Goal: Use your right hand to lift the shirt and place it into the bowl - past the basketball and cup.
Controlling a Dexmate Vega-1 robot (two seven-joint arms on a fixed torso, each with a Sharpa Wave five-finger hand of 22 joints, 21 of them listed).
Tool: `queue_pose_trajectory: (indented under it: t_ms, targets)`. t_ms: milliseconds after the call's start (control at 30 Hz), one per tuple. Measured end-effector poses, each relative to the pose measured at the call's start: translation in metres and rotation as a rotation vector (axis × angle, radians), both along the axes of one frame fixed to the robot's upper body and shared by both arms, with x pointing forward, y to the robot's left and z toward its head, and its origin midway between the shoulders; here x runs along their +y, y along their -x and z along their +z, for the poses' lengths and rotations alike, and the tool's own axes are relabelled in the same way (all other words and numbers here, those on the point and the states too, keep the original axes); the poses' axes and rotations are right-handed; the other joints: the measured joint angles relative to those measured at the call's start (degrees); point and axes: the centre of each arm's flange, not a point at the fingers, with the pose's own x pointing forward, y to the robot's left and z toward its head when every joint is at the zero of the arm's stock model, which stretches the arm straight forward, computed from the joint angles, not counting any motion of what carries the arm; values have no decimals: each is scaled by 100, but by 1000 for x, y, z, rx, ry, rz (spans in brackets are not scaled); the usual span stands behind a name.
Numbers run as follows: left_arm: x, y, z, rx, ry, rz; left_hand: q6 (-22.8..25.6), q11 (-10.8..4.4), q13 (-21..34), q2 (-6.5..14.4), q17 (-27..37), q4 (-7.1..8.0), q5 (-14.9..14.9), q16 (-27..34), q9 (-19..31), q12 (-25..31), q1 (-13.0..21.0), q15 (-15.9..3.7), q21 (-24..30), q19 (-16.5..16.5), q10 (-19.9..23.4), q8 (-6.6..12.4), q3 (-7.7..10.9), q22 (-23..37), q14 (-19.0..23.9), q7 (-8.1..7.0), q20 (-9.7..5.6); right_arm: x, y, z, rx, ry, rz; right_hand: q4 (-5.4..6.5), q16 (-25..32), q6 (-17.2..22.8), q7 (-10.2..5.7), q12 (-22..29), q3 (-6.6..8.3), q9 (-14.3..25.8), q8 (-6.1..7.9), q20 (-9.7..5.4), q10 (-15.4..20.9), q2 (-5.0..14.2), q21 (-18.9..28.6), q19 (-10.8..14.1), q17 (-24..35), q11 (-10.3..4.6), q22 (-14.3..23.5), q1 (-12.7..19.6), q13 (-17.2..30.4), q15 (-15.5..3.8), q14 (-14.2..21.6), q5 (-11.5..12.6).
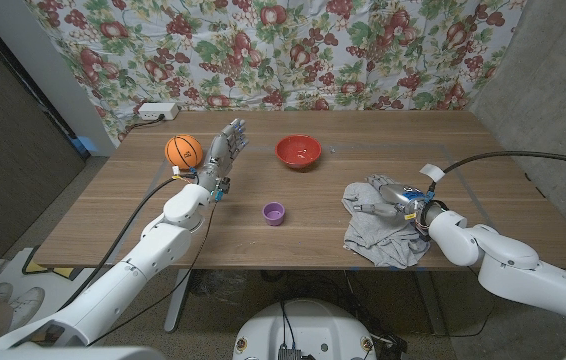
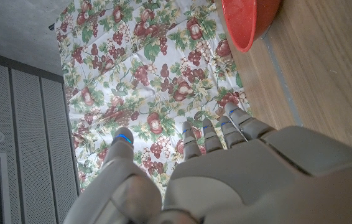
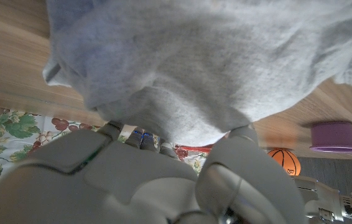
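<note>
I see the wooden table (image 1: 293, 235) running across in front of me, with a fruit-patterned cloth (image 1: 263, 50) hanging behind its far edge. The grey shirt (image 1: 383, 235) lies crumpled on the near right part of the table, and my right hand (image 1: 391, 197) is on its far edge with the fingers pushed into the fabric; from the wrist camera the fingers (image 3: 140, 138) press against the cloth, but I cannot tell whether they have pinched it yet. My left hand (image 1: 225, 150) stands at the far left with fingers straight and slightly apart, holding nothing, just beside the basketball (image 1: 184, 151). The red bowl (image 1: 298, 152) sits far centre, and the small purple cup (image 1: 274, 213) stands nearer, between bowl and front edge.
</note>
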Motion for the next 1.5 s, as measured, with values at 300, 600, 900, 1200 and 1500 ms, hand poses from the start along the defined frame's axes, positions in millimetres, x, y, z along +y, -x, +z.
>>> queue_pose_trajectory:
  t_ms: [300,600,900,1200,1500]
  targets:
    - [-1,0,2,1,-3,-1,0,0,0,0,0,0,0,0,0,0,0,0,0,0,0,0,0,0,0,0,0,-2,-2,-4,15,-10,-1,-23,0,177,-135,4,24,12,49,182,22,-5,106,238,0,-22,-1,116,0,-13,20,0]
    - [-1,-1,1,3,-3,-4,14,0,0,0,0,0,0,0,0,0,0,0,0,0,0,0,0,0,0,-14,0,-2,-4,-6,28,-20,2,-47,0,258,-216,45,48,27,49,274,33,17,255,814,15,-77,0,229,6,-12,119,45]
    - [0,-2,0,7,0,-5,31,0,0,0,0,0,0,0,0,0,0,0,0,0,0,0,0,0,0,-31,0,-2,-5,-8,35,-26,4,-65,73,258,-216,89,65,53,49,242,134,48,286,966,14,-217,1,319,28,-100,335,45]
    - [1,-3,-1,8,4,-6,31,0,0,0,0,0,0,0,0,0,0,0,0,0,0,0,0,0,0,-31,0,-2,-6,-10,33,-34,5,-55,156,377,-274,178,90,53,86,34,360,8,279,1176,40,-256,29,414,28,-224,783,44]
    - [0,-4,-2,9,6,-10,31,0,0,0,0,0,0,0,0,0,0,0,0,0,0,0,0,0,0,-30,0,-2,-6,-12,33,-43,7,-55,190,473,-267,296,89,58,113,-2,648,-23,264,1212,40,-173,33,446,81,-276,916,44]
